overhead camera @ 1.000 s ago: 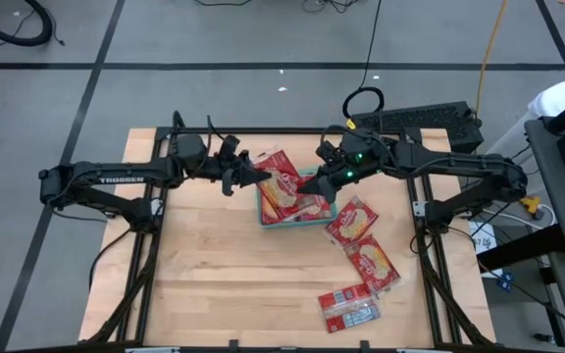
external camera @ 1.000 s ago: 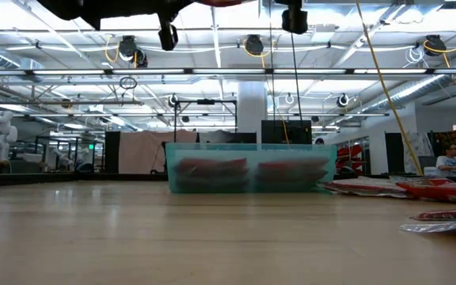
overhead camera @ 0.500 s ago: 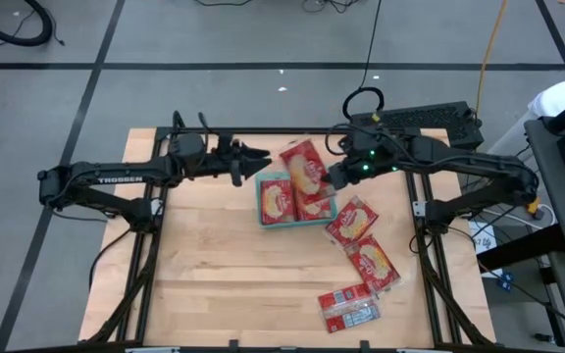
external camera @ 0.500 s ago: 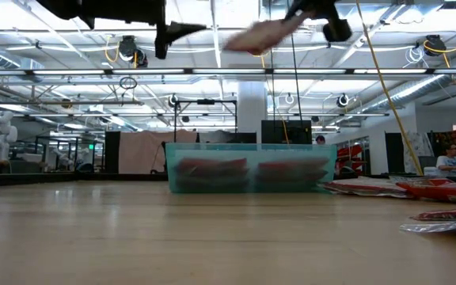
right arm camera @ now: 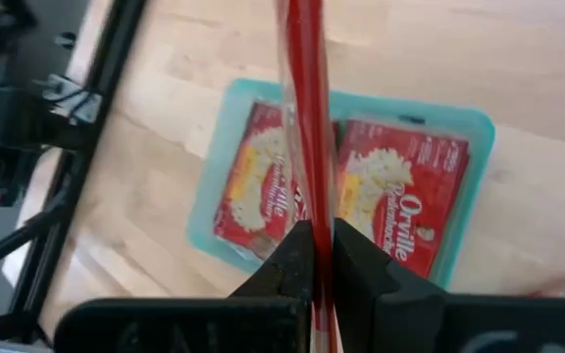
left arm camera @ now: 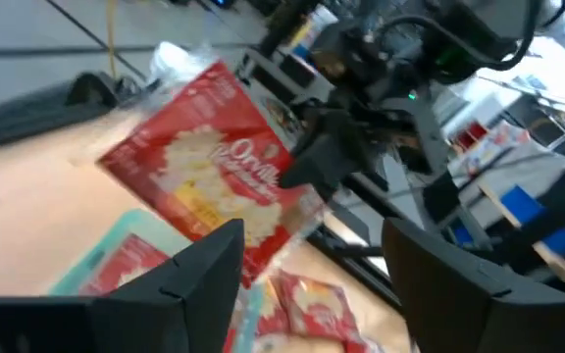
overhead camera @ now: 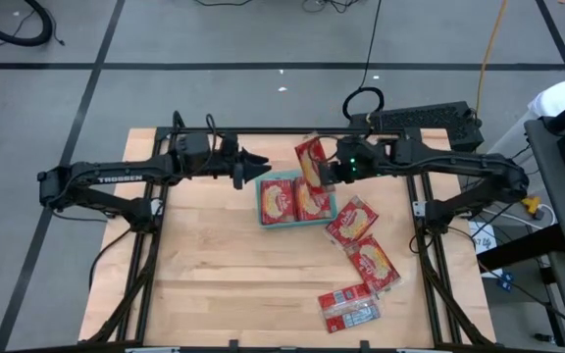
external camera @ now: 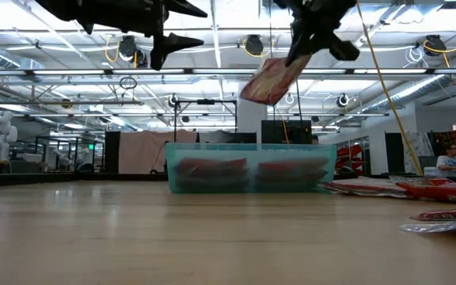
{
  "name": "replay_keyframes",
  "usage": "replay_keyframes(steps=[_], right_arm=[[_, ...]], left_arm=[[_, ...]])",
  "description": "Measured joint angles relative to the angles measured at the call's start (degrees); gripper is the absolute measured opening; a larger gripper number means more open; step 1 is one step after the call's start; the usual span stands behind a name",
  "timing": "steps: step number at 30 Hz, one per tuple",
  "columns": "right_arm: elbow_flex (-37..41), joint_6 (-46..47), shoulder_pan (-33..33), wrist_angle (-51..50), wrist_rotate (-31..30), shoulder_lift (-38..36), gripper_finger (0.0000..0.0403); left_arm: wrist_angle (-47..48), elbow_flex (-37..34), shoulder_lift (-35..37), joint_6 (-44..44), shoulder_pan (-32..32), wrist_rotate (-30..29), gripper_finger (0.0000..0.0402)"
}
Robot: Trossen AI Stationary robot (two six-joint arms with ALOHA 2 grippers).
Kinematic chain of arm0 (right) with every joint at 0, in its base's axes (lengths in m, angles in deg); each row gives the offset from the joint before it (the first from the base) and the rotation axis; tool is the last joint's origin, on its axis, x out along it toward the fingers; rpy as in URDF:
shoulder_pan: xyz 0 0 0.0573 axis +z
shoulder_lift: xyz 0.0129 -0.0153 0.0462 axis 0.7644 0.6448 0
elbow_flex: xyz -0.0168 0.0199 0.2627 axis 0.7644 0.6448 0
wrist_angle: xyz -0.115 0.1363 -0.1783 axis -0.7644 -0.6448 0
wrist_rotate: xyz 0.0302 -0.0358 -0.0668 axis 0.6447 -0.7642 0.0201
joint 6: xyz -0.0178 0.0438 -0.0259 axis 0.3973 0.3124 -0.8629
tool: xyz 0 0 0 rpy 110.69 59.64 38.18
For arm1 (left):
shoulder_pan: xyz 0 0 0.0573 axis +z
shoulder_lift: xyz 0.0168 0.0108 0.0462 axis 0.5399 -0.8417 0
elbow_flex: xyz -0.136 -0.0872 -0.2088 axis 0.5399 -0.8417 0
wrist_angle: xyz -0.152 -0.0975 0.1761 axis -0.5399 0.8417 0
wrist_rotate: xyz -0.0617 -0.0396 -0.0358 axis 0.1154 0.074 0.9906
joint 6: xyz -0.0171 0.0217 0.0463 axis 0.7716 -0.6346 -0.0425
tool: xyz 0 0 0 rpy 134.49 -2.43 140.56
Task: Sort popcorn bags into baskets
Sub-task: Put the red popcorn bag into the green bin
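A red popcorn bag (overhead camera: pixel 310 160) hangs in the air over the far edge of the teal basket (overhead camera: pixel 260 201), with my right gripper (right arm camera: pixel 322 235) shut on it. Two more popcorn bags (right arm camera: pixel 263 186) lie flat side by side inside the basket. My left gripper (overhead camera: pixel 261 165) stands open in the air just left of the held bag, level with it and touching nothing. In the left wrist view the held bag (left arm camera: pixel 209 172) shows its cream-yellow picture face. My right gripper pinches the bag's edge (right arm camera: pixel 308 211) between its two fingers, and the right wrist view shows the flat bag edge-on. The fingers come from the table's right side, slanting down. The bag (external camera: pixel 271 79) hangs tilted below the fingers, clear of the basket (external camera: pixel 248 166).
Several more popcorn bags lie on the table right of the basket and toward the near edge: one (overhead camera: pixel 351 221), one (overhead camera: pixel 374 263), and one with its grey-white panel up (overhead camera: pixel 349 306). Bare wood lies left of and in front of the basket.
My left gripper has opened, let go of the bag and stayed about where it was. My right gripper has kept the bag, carried it toward the far right off the basket's middle, and turned it from lying flat to hanging on edge.
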Motion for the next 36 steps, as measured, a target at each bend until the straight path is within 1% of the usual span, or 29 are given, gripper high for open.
replay_keyframes(steps=[3,6,11,14,18,25,30,36], right_arm=[[2.8,3.0,0.7,2.0,0.2,0.4,0.0008],[7.8,7.0,1.5,6.6,0.2,0.4,0.0010],[15.7,13.3,3.3,21.4,0.4,0.4,0.0011],[19.8,16.5,3.6,26.4,0.4,0.4,0.0012],[22.4,18.2,3.6,26.1,0.4,0.4,0.0012],[25.6,16.2,1.9,26.6,6.4,0.4,0.0013],[26.0,15.3,0.9,26.3,7.8,0.4,0.0013],[26.0,14.1,-0.6,25.1,7.9,0.4,0.0013]], left_arm=[[2.7,0.0,0.6,0.4,-0.2,1.9,0.0230],[7.0,0.0,1.8,-0.5,-0.4,3.2,0.0217],[14.1,0.0,4.5,-1.4,-0.4,4.2,0.0201],[17.7,0.0,6.2,-2.8,-0.4,4.2,0.0196],[20.7,0.0,7.7,-4.3,-0.4,4.2,0.0197],[22.2,0.0,8.2,-5.5,-0.4,4.2,0.0194],[22.2,0.0,8.2,-5.9,-0.4,4.2,0.0188],[22.2,0.0,8.2,-6.1,-0.4,4.2,0.0189]])
